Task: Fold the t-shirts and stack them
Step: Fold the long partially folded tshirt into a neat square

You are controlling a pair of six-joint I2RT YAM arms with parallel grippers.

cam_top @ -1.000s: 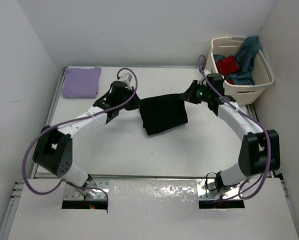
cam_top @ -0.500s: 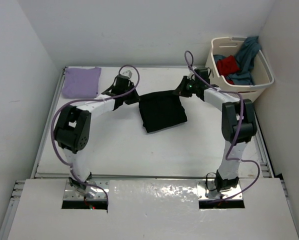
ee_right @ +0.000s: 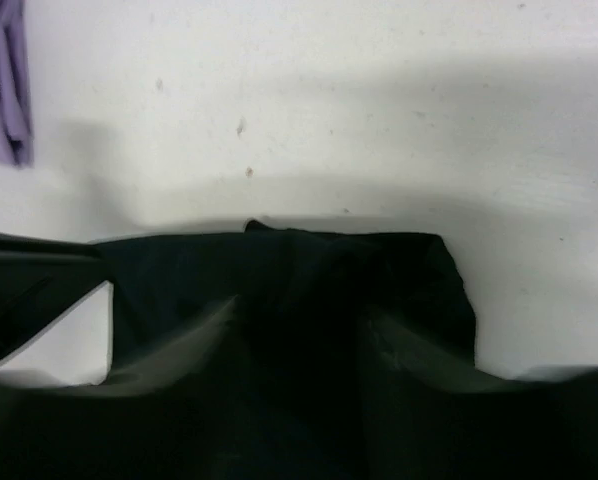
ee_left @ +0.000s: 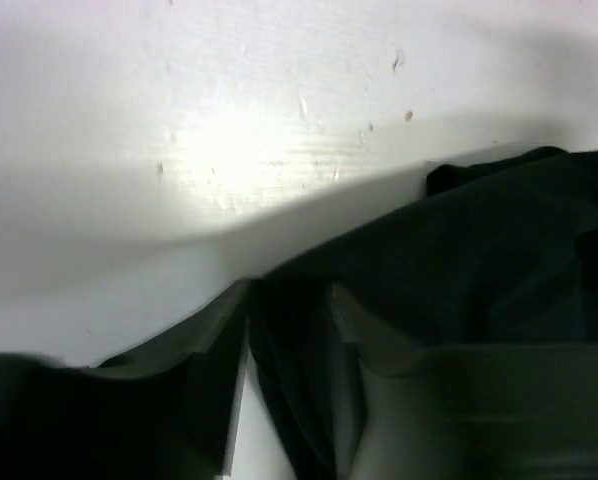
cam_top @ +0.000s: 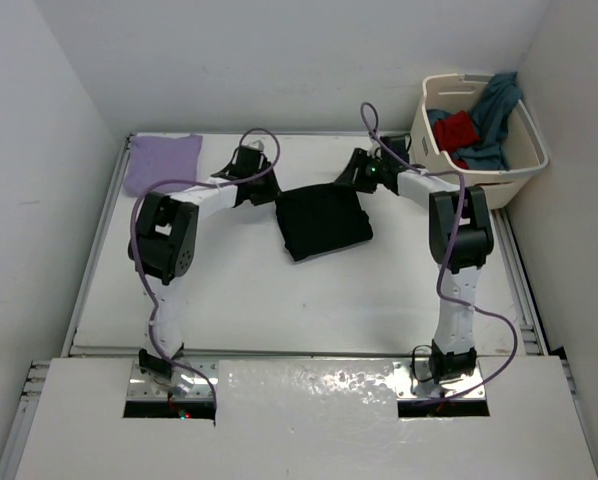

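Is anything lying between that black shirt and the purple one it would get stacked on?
Nothing loose lies on the table between the black t-shirt and the lavender t-shirt. Only the robot's own left arm reaches across that stretch.

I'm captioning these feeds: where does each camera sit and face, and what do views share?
Top external: fixed above and behind the arms, looking down at the table; both arms, left gripper and right gripper at the black t-shirt.
Left wrist: on the left arm, looking past its fingers at the black t-shirt and table.
Right wrist: likewise on the right arm; fingers, black t-shirt, lavender t-shirt at left.
Shared: all see the black t-shirt.
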